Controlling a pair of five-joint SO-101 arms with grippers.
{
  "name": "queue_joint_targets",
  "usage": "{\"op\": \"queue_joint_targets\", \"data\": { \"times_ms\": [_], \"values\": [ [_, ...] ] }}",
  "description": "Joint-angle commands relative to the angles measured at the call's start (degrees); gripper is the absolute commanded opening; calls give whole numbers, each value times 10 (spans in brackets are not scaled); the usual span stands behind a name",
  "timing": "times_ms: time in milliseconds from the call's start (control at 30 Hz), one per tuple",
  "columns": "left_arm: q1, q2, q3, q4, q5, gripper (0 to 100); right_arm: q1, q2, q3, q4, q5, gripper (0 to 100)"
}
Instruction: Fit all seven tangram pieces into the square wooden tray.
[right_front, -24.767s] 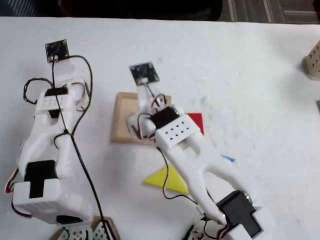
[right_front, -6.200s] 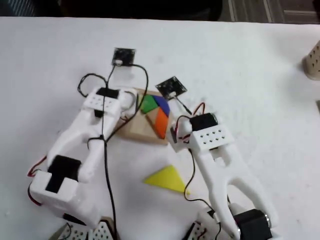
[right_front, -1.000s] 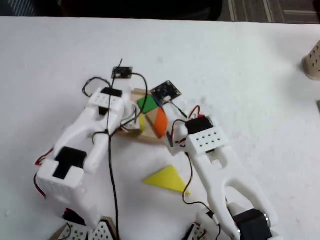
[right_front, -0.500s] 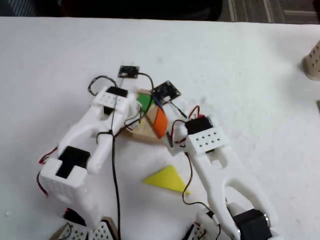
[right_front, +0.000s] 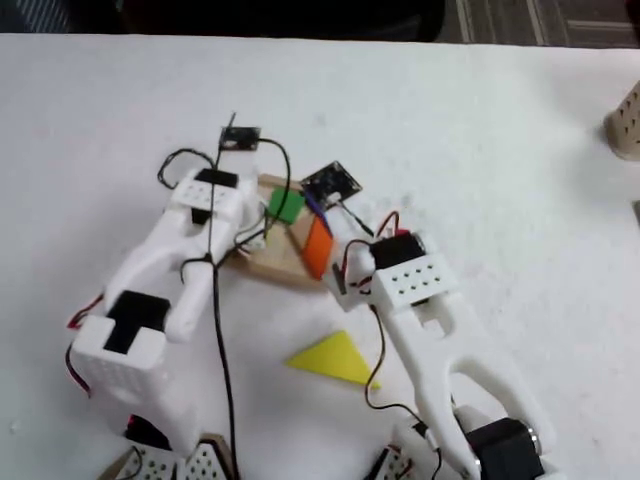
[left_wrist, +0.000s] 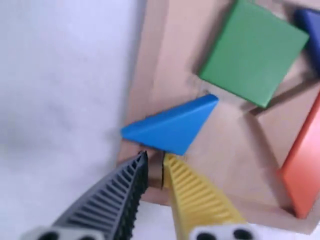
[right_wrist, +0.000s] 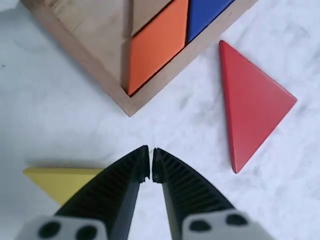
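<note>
In the high view the left arm (right_front: 160, 270) covers the near-left part of the tray (right_front: 268, 262), and the right arm's (right_front: 430, 320) wrist covers the table (right_front: 500, 150) just beside the tray's right edge. In the left wrist view the orange piece (left_wrist: 305, 170) and the dark blue piece (left_wrist: 311, 20) are cut off at the picture's edge. In the right wrist view one finger hides half of the yellow triangle (right_wrist: 60, 182).

The left claw (left_wrist: 154, 159) is narrow, a slit between its tips, and holds nothing. Its tips sit at the tray's corner, just beside a short edge of the blue triangle (left_wrist: 170, 127). This triangle lies in the tray with one tip over the wall; I cannot tell whether it lies flat. The green square (left_wrist: 252, 60) lies in the tray, apart from it.

The right claw (right_wrist: 151, 162) is all but closed and empty, over bare table near another tray corner. The red triangle (right_wrist: 250, 105) lies on the table beside the tray, and the yellow triangle lies well apart from it.

Since half a second ago the left arm has drawn back leftward, baring more of the green square. The right arm and the yellow triangle have kept their places.
</note>
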Motion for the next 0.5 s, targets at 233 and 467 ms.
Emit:
{"op": "queue_joint_targets", "data": {
  "times_ms": [233,467],
  "values": [
    [15,-22,-29,-36,-1,236,-5,-22,-4,-9,0,18],
    [18,1,-37,-80,1,233,-5,-22,-4,-8,0,18]
  ]
}}
